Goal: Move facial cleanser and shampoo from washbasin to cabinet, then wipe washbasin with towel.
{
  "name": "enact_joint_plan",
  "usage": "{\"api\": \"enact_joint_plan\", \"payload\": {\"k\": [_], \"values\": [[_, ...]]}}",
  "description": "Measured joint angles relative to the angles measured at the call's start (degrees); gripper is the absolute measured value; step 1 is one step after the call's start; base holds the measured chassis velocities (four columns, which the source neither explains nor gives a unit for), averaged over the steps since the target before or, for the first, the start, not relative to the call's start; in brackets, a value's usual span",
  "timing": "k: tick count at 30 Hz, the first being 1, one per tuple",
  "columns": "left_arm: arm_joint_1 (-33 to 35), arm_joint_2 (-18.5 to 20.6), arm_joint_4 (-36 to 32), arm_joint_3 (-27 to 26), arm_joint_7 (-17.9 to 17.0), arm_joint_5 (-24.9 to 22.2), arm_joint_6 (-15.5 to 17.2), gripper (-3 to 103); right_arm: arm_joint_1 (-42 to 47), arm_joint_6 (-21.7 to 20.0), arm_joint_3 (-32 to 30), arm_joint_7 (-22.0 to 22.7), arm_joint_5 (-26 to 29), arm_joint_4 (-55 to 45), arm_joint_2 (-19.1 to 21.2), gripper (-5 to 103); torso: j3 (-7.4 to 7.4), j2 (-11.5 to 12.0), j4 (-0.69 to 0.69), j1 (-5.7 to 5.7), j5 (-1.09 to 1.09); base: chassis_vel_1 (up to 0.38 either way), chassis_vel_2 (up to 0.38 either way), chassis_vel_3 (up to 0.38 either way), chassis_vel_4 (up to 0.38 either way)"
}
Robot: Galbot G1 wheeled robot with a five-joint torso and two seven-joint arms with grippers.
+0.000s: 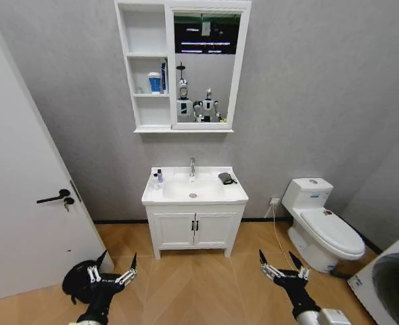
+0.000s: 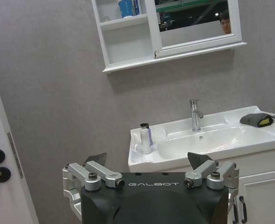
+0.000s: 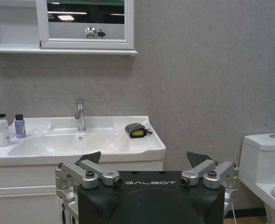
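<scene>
Both arms hang low in front of the robot, well short of the vanity: the left gripper [image 1: 113, 271] and the right gripper [image 1: 281, 265] each have their fingers spread wide and hold nothing. On the washbasin [image 1: 237, 195], two small bottles stand together at the rear corner on the robot's left, beside the chrome tap [image 3: 80, 114]: a white pump bottle [image 3: 3, 130] and a shorter lilac bottle [image 3: 19, 126] with a dark cap; which is the cleanser and which the shampoo cannot be told, as no label text is legible. Both look like light, rigid plastic with smooth, possibly wet-slick walls, so a mid-body pinch across the narrow width seems the safest hold, and the pump head is best avoided. They stand near enough to each other that taking one risks tipping its neighbour. The towel [image 3: 135, 130], a dark folded cloth with a yellow patch showing, lies on the opposite rear corner; it appears soft and limp and should be pinched from above at a fold. The cabinet [image 1: 143, 68] hangs on the wall above, a blue cup [image 1: 155, 82] already on its middle shelf. The only readable writing is "GALBOT" on each wrist housing.
</scene>
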State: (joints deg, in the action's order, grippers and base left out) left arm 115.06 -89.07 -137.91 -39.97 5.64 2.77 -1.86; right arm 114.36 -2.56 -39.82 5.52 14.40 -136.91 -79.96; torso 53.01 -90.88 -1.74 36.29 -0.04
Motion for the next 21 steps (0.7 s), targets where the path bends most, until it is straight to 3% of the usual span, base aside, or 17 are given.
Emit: {"api": "enact_joint_plan", "payload": {"k": [13,21], "values": [[0.02,-0.09,0.39,0.14,0.03,0.07,-0.09,98,-0.36,0.8,0.08,0.11,0.16,0.55,0.01,100,0.01,0.01,0.0,0.03,0.03,-0.334,0.322,0.335,-0.337],[-0.04,0.01,0.73,0.37,0.03,0.15,-0.12,98,-1.52,5.9,1.09,2.83,-0.64,1.96,-0.08,100,-0.01,0.0,-0.01,0.0,-0.04,-0.375,0.354,0.361,-0.356]]}}
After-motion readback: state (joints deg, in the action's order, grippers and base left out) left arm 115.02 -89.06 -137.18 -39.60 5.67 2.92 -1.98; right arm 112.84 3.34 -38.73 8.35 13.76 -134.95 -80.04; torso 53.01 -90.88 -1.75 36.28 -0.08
